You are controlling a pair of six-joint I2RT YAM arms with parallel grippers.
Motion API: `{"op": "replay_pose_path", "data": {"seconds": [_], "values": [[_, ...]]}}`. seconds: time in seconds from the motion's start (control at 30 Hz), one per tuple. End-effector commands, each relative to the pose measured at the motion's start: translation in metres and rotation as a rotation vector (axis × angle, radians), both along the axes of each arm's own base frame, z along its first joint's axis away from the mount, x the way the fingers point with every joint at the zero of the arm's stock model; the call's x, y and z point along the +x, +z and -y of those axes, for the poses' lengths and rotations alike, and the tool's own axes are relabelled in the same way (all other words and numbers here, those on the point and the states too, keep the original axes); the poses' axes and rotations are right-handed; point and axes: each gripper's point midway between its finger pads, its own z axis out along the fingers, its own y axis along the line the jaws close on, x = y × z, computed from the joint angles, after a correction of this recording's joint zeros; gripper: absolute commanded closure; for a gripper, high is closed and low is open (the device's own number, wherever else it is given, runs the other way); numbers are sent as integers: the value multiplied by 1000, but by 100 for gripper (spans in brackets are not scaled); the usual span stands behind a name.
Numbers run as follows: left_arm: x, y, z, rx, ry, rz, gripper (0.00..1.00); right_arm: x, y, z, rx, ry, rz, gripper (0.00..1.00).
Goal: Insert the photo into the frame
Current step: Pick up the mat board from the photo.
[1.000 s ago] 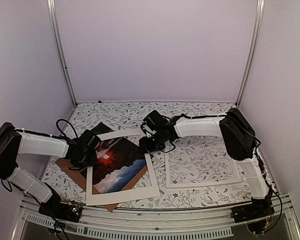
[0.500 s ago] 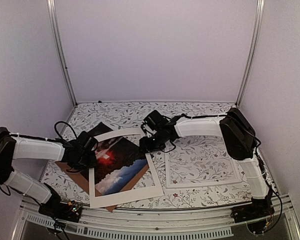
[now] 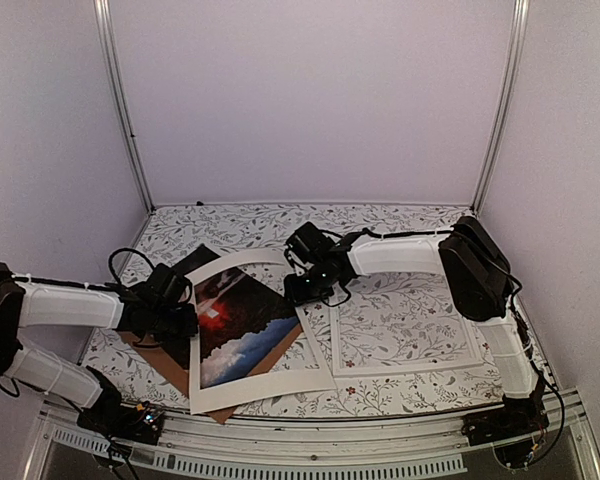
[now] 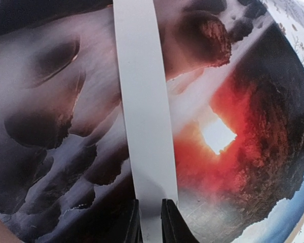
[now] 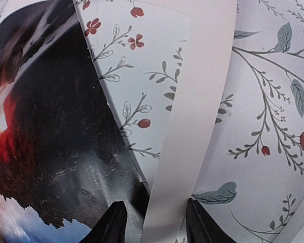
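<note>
The photo lies on the brown backing board, partly under the wide white mat. The mat sits askew and its far edge bows upward. The frame lies flat to the right with nothing in it. My left gripper is at the mat's left strip. In the left wrist view its jaws are nearly together, tips on the strip, over the photo. My right gripper is at the mat's far right corner. Its jaws stand apart astride the raised strip, beside the photo.
The floral tablecloth covers the table. White walls and two metal posts close in the back and sides. A metal rail runs along the near edge.
My left gripper has moved right, and the mat's left side has slid right and turned with it. More of the photo's left part shows. The right gripper has hardly moved.
</note>
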Motion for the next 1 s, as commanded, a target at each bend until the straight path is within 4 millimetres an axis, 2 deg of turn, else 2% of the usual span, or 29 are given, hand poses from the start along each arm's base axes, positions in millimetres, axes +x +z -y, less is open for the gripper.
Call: {"op": "replay_pose_path", "data": {"seconds": [0.0,0.3,0.63,0.77,0.97], "values": [[0,5,13,-57,-56,17,82,-6,-36,28,-171,-29,-17,60],[3,10,23,-96,-97,37,82,-4,-30,29,-186,-32,1,77],[14,37,9,1,-85,90,80,1,1,15,-123,-19,22,89],[16,46,6,7,-80,108,80,3,9,13,-117,-21,24,92],[21,65,3,17,-78,135,79,8,32,6,-83,-26,40,95]]}}
